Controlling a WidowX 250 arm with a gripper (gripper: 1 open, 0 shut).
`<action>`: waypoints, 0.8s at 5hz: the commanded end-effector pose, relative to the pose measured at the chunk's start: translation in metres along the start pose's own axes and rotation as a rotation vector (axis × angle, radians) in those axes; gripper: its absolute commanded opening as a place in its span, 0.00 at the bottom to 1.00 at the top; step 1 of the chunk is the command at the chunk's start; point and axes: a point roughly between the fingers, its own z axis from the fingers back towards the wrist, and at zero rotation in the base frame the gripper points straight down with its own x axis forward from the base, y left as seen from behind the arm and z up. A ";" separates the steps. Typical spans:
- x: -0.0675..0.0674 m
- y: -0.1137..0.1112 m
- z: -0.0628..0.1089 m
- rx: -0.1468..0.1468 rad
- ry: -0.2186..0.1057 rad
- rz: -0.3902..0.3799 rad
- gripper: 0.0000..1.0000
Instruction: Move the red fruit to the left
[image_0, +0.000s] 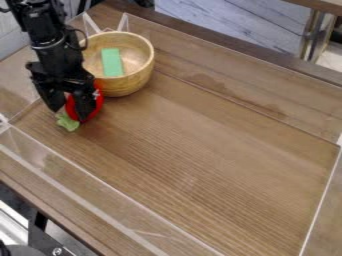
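You had a brown wood-grain tabletop in front of you, fenced by low clear walls. Two things lay on it — a wooden bowl near the far left corner, and the red fruit just beside it.

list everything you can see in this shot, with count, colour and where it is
wooden bowl: 1, light tan, back left of the table, just right of the gripper
green block: 1, green, flat, lying inside the bowl
red fruit: 1, red with a pale green end, on the table at the left, between the open fingers
table: 1, brown wood grain, fills most of the view
clear wall: 1, transparent, around the table edge
gripper: 1, black, pointing down over the fruit, jaws open
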 end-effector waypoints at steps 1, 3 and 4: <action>0.015 0.004 0.004 0.033 -0.043 0.059 1.00; 0.035 0.015 0.014 0.026 -0.034 0.011 1.00; 0.030 0.026 0.015 0.033 -0.027 0.065 1.00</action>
